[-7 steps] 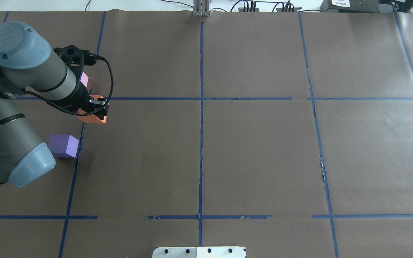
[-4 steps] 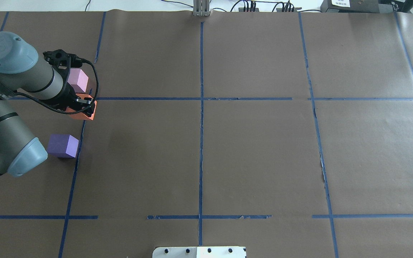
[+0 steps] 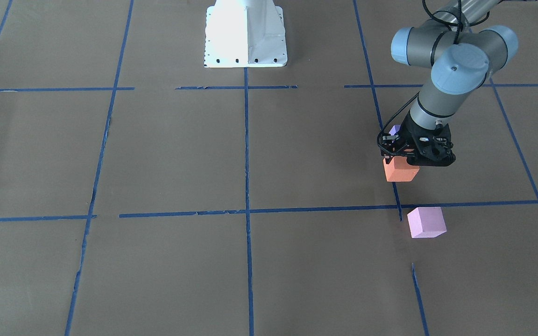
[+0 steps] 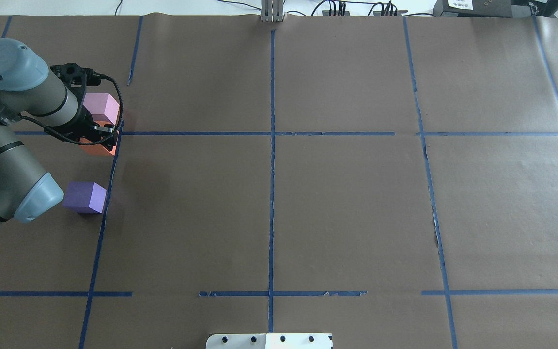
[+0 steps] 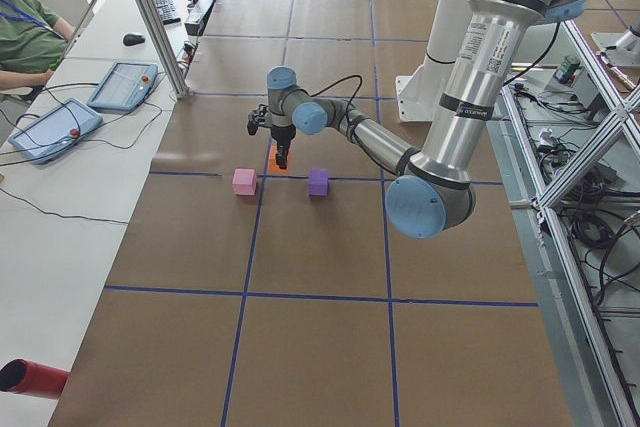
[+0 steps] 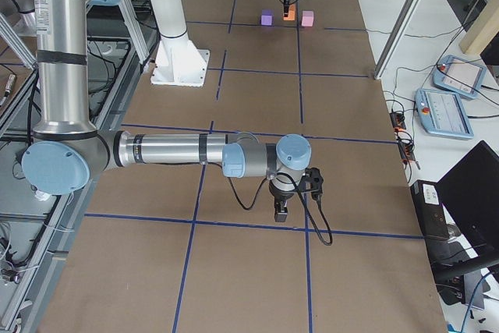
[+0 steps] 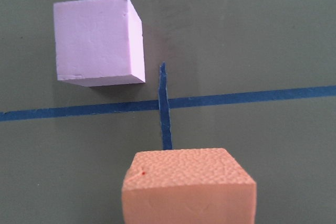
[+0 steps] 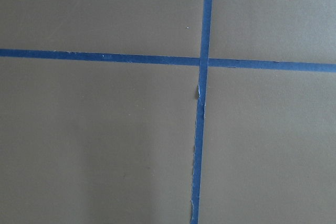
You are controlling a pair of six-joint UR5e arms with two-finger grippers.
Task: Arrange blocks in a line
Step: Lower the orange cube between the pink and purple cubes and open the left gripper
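Observation:
My left gripper (image 4: 103, 139) is shut on the orange block (image 4: 96, 148) and holds it low over the brown paper, between the other two blocks. The pale pink block (image 4: 100, 107) lies just beyond it. The violet block (image 4: 85, 197) lies nearer the robot. In the front-facing view the left gripper (image 3: 416, 157) holds the orange block (image 3: 400, 171), the pink block (image 3: 426, 222) lies below it, and the violet block (image 3: 394, 129) peeks from behind the wrist. The left wrist view shows the orange block (image 7: 189, 184) and the pink block (image 7: 100, 40). My right gripper (image 6: 282, 210) shows only in the exterior right view, so I cannot tell its state.
Blue tape lines (image 4: 272, 145) divide the paper into squares. The white robot base (image 3: 245, 37) stands at the table's robot side. An operator (image 5: 25, 32) and teach pendants (image 5: 120, 85) are beyond the table's far edge.
My left gripper has carried the orange block to the left and slightly away from the robot, to beside the pink block. The pink and violet blocks have not moved.

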